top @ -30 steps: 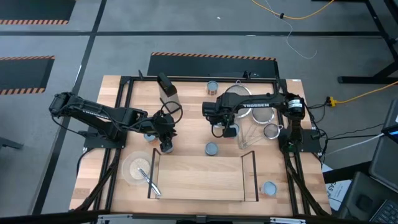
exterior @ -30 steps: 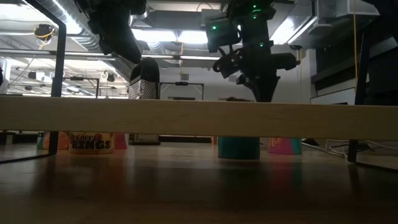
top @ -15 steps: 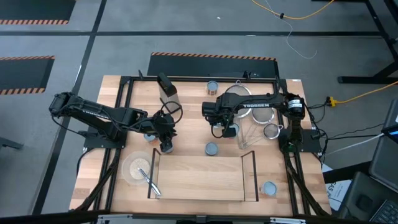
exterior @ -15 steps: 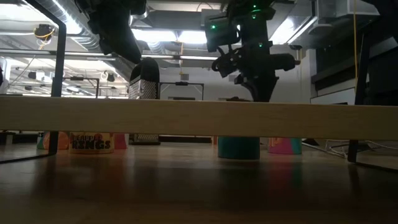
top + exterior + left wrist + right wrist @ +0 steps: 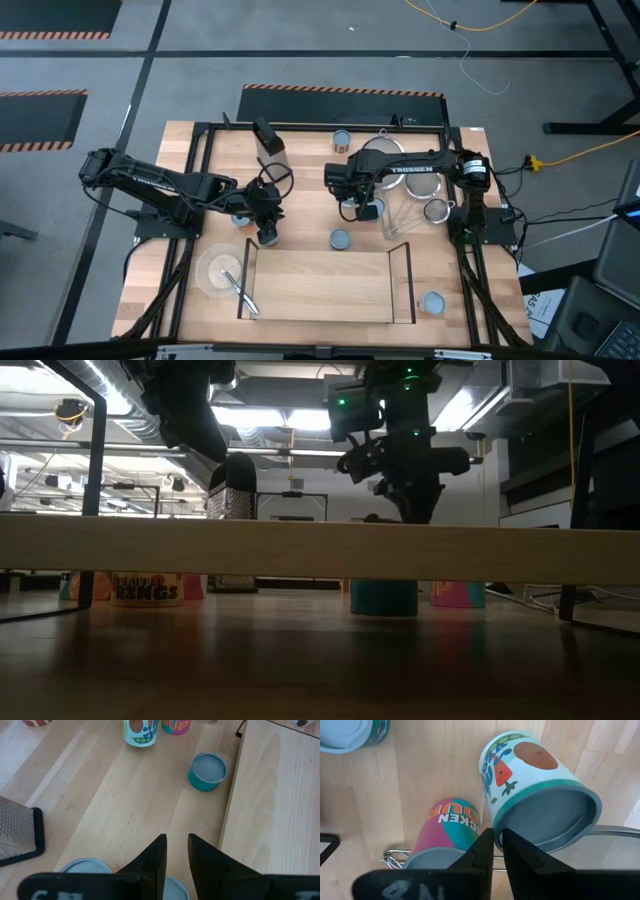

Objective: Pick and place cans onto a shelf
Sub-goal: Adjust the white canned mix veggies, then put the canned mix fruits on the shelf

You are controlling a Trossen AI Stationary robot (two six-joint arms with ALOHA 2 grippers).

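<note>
The shelf [image 5: 320, 285] is a light-wood board with black end frames at the table's near side; its edge crosses the low view [image 5: 300, 550]. My right gripper [image 5: 352, 208] [image 5: 498, 837] is slightly open above two upright cans, a pale one with a vegetable label [image 5: 540, 785] and a pink one [image 5: 452, 827]. My left gripper [image 5: 266, 228] [image 5: 177, 845] is slightly open and holds nothing, over a can top [image 5: 172, 887] by the shelf's left end. A teal can [image 5: 340, 240] [image 5: 207, 770] stands just behind the shelf. Other cans stand at the far edge [image 5: 342, 138] and the near right [image 5: 432, 302]. My right gripper points down with its slightly open fingertips [image 5: 487, 840] at the near rim [image 5: 496, 822] of the pale can's top. I cannot tell whether they touch the rim. The can stands upright on the table.
Round wire strainers [image 5: 385, 155] [image 5: 437, 210] lie under and beside the right arm. A grater [image 5: 270, 140] [image 5: 15, 835] stands behind the left gripper. A pale bowl with a utensil [image 5: 220, 270] sits left of the shelf. The shelf board's top [image 5: 320, 270] is bare.
In the low view my right gripper has shifted a little toward the table's left, staying above the shelf board's height. The cans and my left gripper have kept still.
</note>
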